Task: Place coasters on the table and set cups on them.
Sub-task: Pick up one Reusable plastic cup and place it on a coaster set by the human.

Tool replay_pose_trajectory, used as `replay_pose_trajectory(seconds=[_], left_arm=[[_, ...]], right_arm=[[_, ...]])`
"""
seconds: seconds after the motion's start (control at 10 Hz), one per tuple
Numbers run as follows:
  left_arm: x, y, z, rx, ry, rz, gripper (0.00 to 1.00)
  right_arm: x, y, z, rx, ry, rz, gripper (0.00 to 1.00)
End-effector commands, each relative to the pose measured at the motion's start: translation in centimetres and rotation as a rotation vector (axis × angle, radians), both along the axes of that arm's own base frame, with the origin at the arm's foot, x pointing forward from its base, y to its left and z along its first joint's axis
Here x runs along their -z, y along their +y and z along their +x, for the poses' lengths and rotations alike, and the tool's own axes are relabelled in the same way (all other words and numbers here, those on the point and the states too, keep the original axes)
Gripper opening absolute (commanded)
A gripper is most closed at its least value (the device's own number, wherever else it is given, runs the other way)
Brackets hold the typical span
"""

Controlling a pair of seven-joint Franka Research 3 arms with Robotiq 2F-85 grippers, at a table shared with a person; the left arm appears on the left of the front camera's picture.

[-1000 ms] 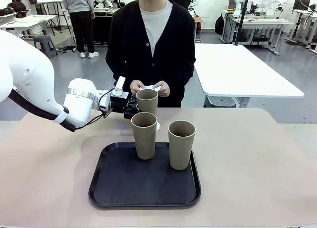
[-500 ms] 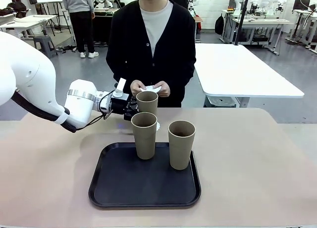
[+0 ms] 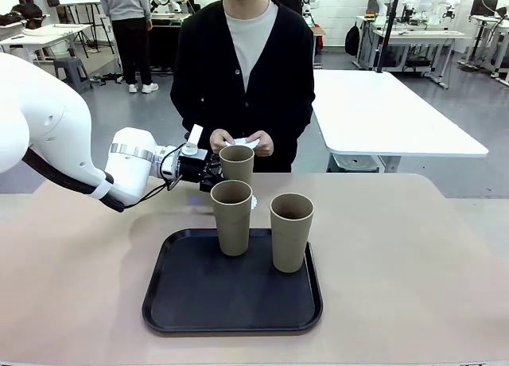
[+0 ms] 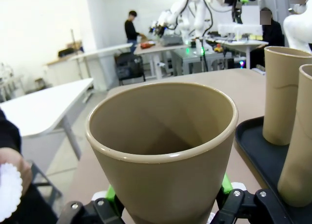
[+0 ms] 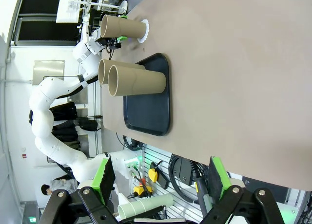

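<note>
Right gripper [image 5: 161, 187]: fingers spread wide, nothing between them, well apart from the black tray [image 3: 207, 294]. Tray lies on the table [image 3: 398, 255]. Two cups stand upright in the tray's far half: left cup [image 3: 231, 217], right cup [image 3: 291, 231]. Just beyond the tray's far edge, left gripper [image 3: 213, 173] pinches the third cup [image 3: 236, 163] from the side, green pads against its wall, cup upright. White coaster [image 3: 254, 201] lies on the table beneath that cup; whether the base touches it, cannot tell. Farther beyond the tray, a person's hands [image 3: 262, 143] hold more coasters [image 3: 245, 142].
</note>
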State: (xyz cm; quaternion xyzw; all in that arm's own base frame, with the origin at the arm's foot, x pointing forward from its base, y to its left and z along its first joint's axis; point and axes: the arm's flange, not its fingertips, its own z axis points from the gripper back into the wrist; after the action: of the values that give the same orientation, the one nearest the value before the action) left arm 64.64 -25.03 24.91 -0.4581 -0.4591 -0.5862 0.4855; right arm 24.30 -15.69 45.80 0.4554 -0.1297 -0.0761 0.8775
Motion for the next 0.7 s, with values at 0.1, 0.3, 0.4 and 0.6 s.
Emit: replay_pose_trajectory(seconds=[0.1,0.3,0.4,0.6], left_arm=[[0.73,-0.48,0.96,0.008,0.033,0.026,0.99],[0.83,-0.55,0.91,0.014,0.045,0.035,1.00],[0.85,-0.54,0.93,0.010,0.046,0.039,1.00],[0.90,-0.64,0.84,0.010,0.049,0.042,1.00]], right_arm=[[0.04,-0.08,0.12,-0.009,-0.018,0.019,1.00],[0.04,-0.08,0.12,-0.009,-0.018,0.019,1.00],[0.04,-0.08,0.12,-0.009,-0.018,0.019,1.00],[0.04,-0.08,0.12,-0.009,-0.018,0.019,1.00]])
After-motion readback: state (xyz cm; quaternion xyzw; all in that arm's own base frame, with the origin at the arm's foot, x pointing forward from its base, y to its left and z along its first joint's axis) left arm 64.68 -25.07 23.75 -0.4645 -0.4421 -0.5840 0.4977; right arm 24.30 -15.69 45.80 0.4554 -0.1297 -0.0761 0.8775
